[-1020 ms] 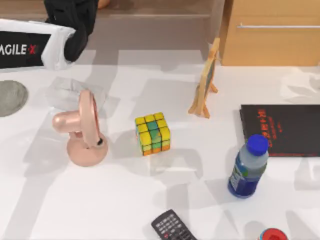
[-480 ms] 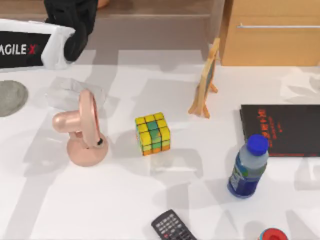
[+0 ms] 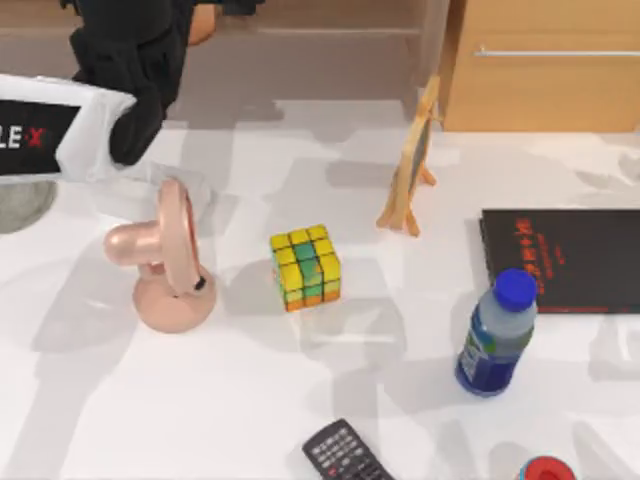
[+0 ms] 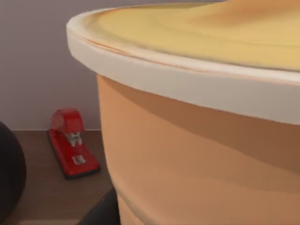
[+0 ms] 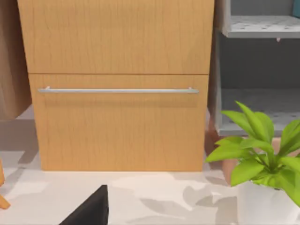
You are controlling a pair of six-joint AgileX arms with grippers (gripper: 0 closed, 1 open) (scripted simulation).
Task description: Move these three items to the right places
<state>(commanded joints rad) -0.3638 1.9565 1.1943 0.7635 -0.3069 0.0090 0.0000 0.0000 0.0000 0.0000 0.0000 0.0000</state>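
The yellow-green-orange puzzle cube [image 3: 305,266] rests on the white table [image 3: 250,400] near its middle, untouched. My left gripper [image 3: 165,30] is at the back left over a brown shelf, right beside the peach-orange vase [image 3: 203,20]. The left wrist view looks at that vase [image 4: 201,140] from very close, showing its cream rim. I cannot make out whether the gripper holds it. A dark part of my right gripper [image 5: 89,211] faces a wooden drawer cabinet [image 5: 117,84].
A pink desk fan [image 3: 165,255] stands left of the cube. A wooden easel [image 3: 410,160], a black book [image 3: 565,258], a blue bottle [image 3: 497,335] and a remote [image 3: 345,455] lie right and front. A red stapler [image 4: 70,143] sits on the shelf. A potted plant [image 5: 262,164] stands beside the cabinet.
My left arm has shifted to the left and turned, and more of the vase now shows beside it. The cube and the other things have not moved.
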